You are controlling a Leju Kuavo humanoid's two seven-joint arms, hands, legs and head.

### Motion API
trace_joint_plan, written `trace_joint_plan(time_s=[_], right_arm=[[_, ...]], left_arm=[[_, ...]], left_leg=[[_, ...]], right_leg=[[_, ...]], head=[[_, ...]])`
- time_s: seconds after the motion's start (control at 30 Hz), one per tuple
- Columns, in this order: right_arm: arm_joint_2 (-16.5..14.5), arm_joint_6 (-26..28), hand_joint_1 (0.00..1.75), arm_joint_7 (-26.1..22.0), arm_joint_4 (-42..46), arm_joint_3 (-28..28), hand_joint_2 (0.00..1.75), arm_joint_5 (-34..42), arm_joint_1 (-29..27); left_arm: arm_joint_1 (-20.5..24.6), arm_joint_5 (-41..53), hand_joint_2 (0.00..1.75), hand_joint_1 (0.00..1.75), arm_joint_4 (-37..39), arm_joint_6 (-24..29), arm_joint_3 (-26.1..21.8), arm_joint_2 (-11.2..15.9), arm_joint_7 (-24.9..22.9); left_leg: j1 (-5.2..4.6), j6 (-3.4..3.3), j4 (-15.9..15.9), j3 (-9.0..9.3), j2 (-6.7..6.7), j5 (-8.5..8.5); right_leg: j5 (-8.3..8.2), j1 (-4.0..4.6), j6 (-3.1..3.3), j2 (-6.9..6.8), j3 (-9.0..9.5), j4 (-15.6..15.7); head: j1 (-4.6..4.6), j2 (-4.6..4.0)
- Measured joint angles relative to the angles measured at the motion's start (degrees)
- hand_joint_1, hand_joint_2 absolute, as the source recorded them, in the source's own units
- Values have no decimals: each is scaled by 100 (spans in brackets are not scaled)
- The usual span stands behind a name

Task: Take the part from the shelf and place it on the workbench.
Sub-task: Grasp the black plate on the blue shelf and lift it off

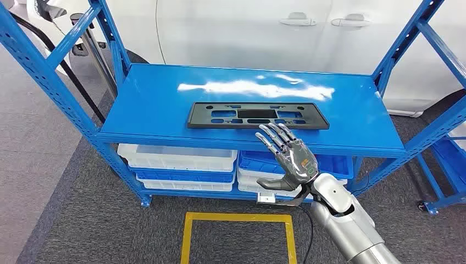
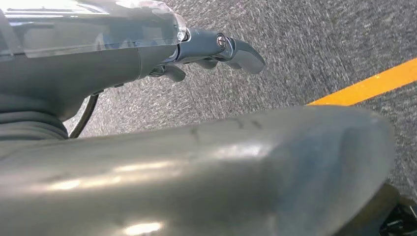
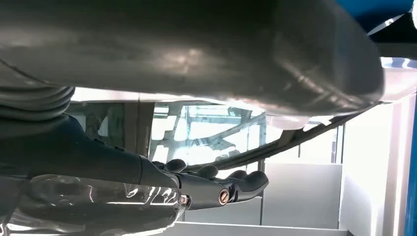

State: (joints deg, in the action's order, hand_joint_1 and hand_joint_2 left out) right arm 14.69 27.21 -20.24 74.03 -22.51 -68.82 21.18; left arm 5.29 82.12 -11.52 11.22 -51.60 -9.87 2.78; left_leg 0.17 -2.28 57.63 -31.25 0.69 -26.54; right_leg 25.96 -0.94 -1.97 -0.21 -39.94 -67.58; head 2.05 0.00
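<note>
Right hand (image 1: 290, 159) released, fingers spread, reaching over front edge of blue metal shelf (image 1: 143, 104) toward flat black plastic slotted part (image 1: 258, 115) lying there, ungrasped; left hand (image 2: 206, 51) hanging, grip unclear.

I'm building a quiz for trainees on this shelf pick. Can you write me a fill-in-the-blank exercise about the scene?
1. The black part lies flat on the ____ level of the blue shelf.
2. The hand reaching toward the part, fingers spread and holding nothing, is the robot's ____ hand.
3. On the carpet in front of the shelf is a square marked in ____ tape.

Missing words: top; right; yellow
</note>
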Motion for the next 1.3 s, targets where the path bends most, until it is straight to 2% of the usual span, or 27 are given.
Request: trace_joint_plan(time_s=[0.03, 0.07, 0.1, 0.13, 0.17, 0.27, 0.3, 0.33, 0.4, 0.43, 0.47, 0.5, 0.57, 0.6, 0.63, 0.73, 0.77, 0.83, 0.9, 0.93, 0.97, 1.0, 1.07, 1.1, 1.13, 1.23, 1.3], right_arm=[[0, 10, 0, 1, -9, -6, 0, 1, 10], [-1, 20, 0, 1, -20, -11, 0, 2, 20], [-1, 37, 0, 2, -36, -22, 0, 3, 37], [-2, 50, 0, 2, -51, -31, 0, 3, 47], [-2, 58, 0, 2, -64, -37, 0, 3, 53], [-6, 62, 0, 2, -82, -50, 0, 3, 57], [-9, 63, 0, 2, -85, -53, 0, 3, 61], [-13, 63, 0, 2, -89, -57, 0, 3, 65], [-15, 62, 0, 2, -103, -62, 0, 3, 65], [-15, 62, 0, 2, -111, -64, 0, 3, 59], [-15, 61, 0, 2, -120, -66, 0, 3, 53], [-16, 61, 0, 2, -128, -67, 0, 3, 49], [-17, 61, 0, 2, -138, -69, 0, 3, 48], [-17, 61, 0, 3, -142, -70, 0, 3, 51], [-17, 59, 0, 5, -147, -70, 0, -2, 53], [-23, 34, 0, 26, -175, -75, 0, -61, 66], [-25, 3, 0, 55, -191, -77, 0, -102, 78], [-25, -111, 0, 143, -263, -80, 0, -187, 131], [-24, -255, 0, 218, -423, -80, 0, -224, 197], [-24, -314, 0, 246, -535, -79, 0, -226, 227], [-24, -353, 0, 269, -656, -79, 0, -234, 268], [-24, -376, 0, 292, -779, -79, 0, -253, 327], [-24, -395, 0, 339, -1008, -78, 0, -318, 497], [-24, -403, 0, 362, -1105, -78, 0, -349, 583], [-24, -413, 0, 380, -1191, -77, 0, -371, 653], [-25, -439, 0, 396, -1376, -76, 0, -396, 764], [-26, -443, 0, 396, -1438, -76, 0, -406, 812]], left_arm=[[-2, -1, 0, 0, 0, 5, 0, -1, 0], [-5, -2, 0, 0, 1, 7, 0, -3, 0], [-8, -3, 0, 0, 1, 13, 0, -5, 0], [-11, -5, 0, 0, 2, 17, 0, -7, 0], [-15, -7, 0, 0, 2, 19, 0, -8, 0], [-18, -8, 0, 0, 2, 24, -1, -6, 0], [-15, -8, 0, 0, 2, 26, -1, -5, 1], [-16, -8, 0, 0, 2, 25, -1, -5, 2], [-22, -3, 0, 0, 2, 12, -2, -5, 10], [-30, -1, 0, 0, 2, 4, -2, -5, 13], [-37, 2, 0, 0, 2, -1, -2, -5, 15], [-41, 2, 0, 0, 2, -3, -2, -4, 15], [-35, 3, 0, 0, 2, -3, -2, -2, 16], [-25, 4, 0, 0, 2, -3, -2, -1, 17], [-15, 4, 0, 0, 2, -2, -2, -1, 18], [-4, 10, 0, 0, 2, 5, -2, -3, 19], [-2, 13, 0, 0, 2, 7, -2, -4, 18], [7, 15, 0, 0, 2, 9, -2, -7, 17], [11, 14, 0, 0, 2, 8, -2, -7, 15], [10, 13, 0, 0, 2, 6, -2, -6, 13], [9, 12, 0, 0, 2, 4, -2, -6, 8], [9, 11, 0, 0, 2, 1, -2, -8, 4], [10, 11, 0, 0, 2, -3, -2, -14, -8], [13, 11, 0, 0, 2, -4, -2, -17, -12], [15, 11, 0, 0, 2, -5, -2, -19, -16], [16, 11, 0, 0, 2, -5, -2, -20, -25], [18, 11, 0, 0, 2, -4, -2, -19, -28]], left_leg=[[-2, 10, -1, 20, 5, -20], [-14, 25, 6, 29, 8, -39], [-23, 50, 13, 43, 16, -69], [-29, 79, 14, 45, 20, -92], [-32, 110, 8, 44, 20, -108], [-25, 210, 89, 45, 0, -222], [-21, 239, 294, -41, -8, -341], [-6, 262, 620, -203, -15, -500], [13, 302, 1415, -655, -21, -792], [22, 315, 1647, -815, -22, -812], [28, 320, 1665, -871, -23, -718], [34, 316, 1445, -804, -25, -518], [31, 278, 633, -460, -28, -63], [24, 249, 302, -313, -28, 68], [15, 220, 100, -225, -27, 123], [12, 126, -10, -181, -24, 125], [21, 88, -36, -165, -27, 140], [39, 35, -79, -141, -32, 167], [38, 21, -80, -145, -32, 167], [37, 20, -77, -145, -30, 163], [37, 23, -72, -142, -28, 158], [37, 32, -63, -135, -26, 150], [31, 68, -37, -123, -24, 122], [22, 92, -21, -125, -23, 107], [12, 118, -11, -130, -23, 97], [5, 206, -9, -133, -24, 78], [14, 267, 202, -220, -29, -72]], right_leg=[[-139, 5, 20, 0, 100, 254], [-188, 21, 39, 2, 166, 405], [-299, 39, 72, 2, 291, 708], [-324, 59, 102, 5, 356, 873], [-282, 76, 127, 10, 375, 916], [-242, 36, 206, 18, 447, 1001], [-233, 20, 234, 13, 483, 1028], [-220, 19, 259, 5, 510, 1040], [-192, 24, 288, -2, 530, 1039], [-180, 26, 290, 1, 540, 1038], [-167, 26, 286, 8, 556, 1036], [-150, 26, 278, 15, 581, 1034], [-110, 37, 243, 26, 636, 1023], [-94, 47, 219, 29, 650, 1015], [-84, 57, 192, 30, 653, 1009], [-71, 53, 101, 31, 655, 1004], [-16, 44, 71, 29, 635, 937], [266, 22, 21, 28, 426, 467], [610, 11, -19, 27, 45, -303], [670, 5, -34, 27, -93, -561], [614, 0, -42, 26, -131, -608], [450, -7, -42, 25, -53, -417], [50, -16, -20, 24, 323, 382], [-69, -7, 4, 26, 476, 714], [-117, 6, 30, 27, 565, 913], [-116, 28, 127, 27, 588, 993], [-126, 6, 206, 19, 601, 1015]], head=[[0, 0], [0, 0], [0, 0], [0, 0], [0, 0], [1, 0], [1, 0], [1, 0], [2, 0], [2, 0], [2, 0], [2, 0], [1, 0], [1, 0], [0, 0], [0, 0], [0, 0], [0, 0], [0, 0], [0, 0], [0, 0], [0, 0], [0, 0], [0, 0], [0, 0], [0, 0], [0, 0]])
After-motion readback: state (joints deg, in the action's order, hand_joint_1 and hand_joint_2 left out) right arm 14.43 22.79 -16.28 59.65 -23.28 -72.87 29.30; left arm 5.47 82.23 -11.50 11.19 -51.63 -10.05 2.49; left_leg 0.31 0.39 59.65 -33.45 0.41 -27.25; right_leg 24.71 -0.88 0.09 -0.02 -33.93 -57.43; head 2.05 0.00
